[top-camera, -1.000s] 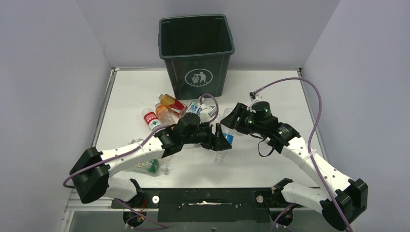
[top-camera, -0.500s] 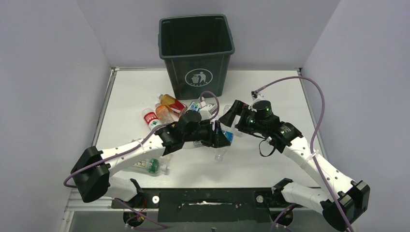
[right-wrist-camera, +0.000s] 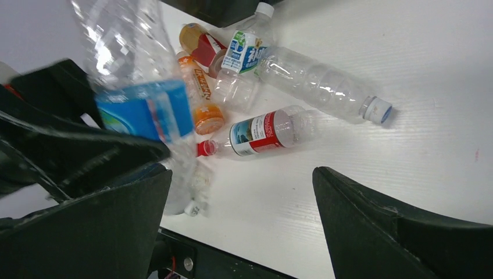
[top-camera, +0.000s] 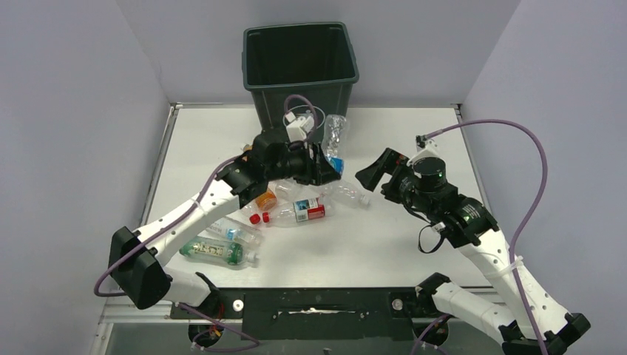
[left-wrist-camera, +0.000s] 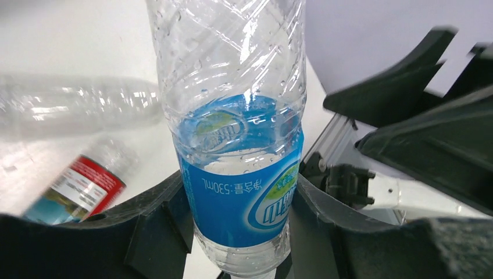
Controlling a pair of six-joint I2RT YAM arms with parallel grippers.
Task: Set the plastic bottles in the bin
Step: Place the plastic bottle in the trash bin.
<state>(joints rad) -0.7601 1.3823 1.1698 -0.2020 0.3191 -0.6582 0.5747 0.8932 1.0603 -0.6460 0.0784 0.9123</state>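
Holding one blue-label bottle (top-camera: pixel 335 137) in the left claw (top-camera: pixel 325 164), jaws clamped on the label band, bottle roughly upright; can't tell which end is up. It hangs off the desk (top-camera: pixel 370 244), just in front of the bin (top-camera: pixel 296 28), across its front wall. My read: mid-carry, needs more height to clear the rim. Gripping at the label leaves most of the body sticking out past the jaws, which should help tip it in.

Right claw (top-camera: pixel 375 171) is spread wide with nothing in it, hovering right of the pile and facing it. Probably staged for the next pick, clear of the left arm (top-camera: pixel 200 214).

The rest of the plastic bottles lie on their sides. Cluster mid-desk includes a red-label bottle (top-camera: pixel 307 212) and a clear label-less bottle (top-camera: pixel 347 194); a green-label bottle (top-camera: pixel 211 250) sits by the left arm. Bin interior is dark, contents not readable.

Desk is white, a few small marks. Plain pale lilac walls (top-camera: pixel 81 111) on three sides.
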